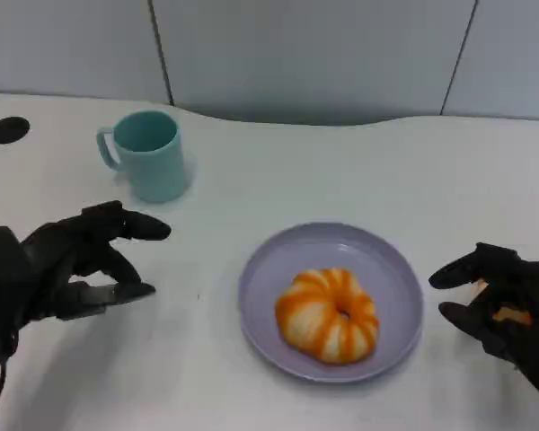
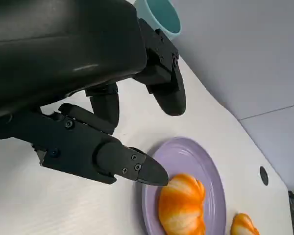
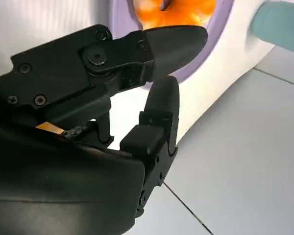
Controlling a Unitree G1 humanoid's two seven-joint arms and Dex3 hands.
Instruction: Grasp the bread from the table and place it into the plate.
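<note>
I see the round, ring-shaped orange-and-white striped bread (image 1: 328,314) lying inside the shallow lavender plastic plate (image 1: 269,269), slightly toward the near-left part of the dish. The plate sits on the white table (image 1: 341,171), and I use it as my reference for everything else.

My left hand (image 1: 81,260) hovers to the left of the plate, clearly apart from its rim; its black fingers (image 2: 112,156) are spread wide and hold nothing. From the left wrist camera I see those fingers pointing toward the plate, with one tip near its edge in that view.

My right hand (image 1: 499,301) sits to the right of the plate, just beside its rim. Its fingers (image 3: 152,49) are parted toward the plate, and something small and orange shows within the palm; I cannot tell whether the hand holds it or merely covers it.

A teal plastic mug (image 1: 144,153) with a handle stands upright beyond the plate, to its far left, well apart. A small black round hole (image 1: 9,128) marks the table farther left of the mug.
</note>
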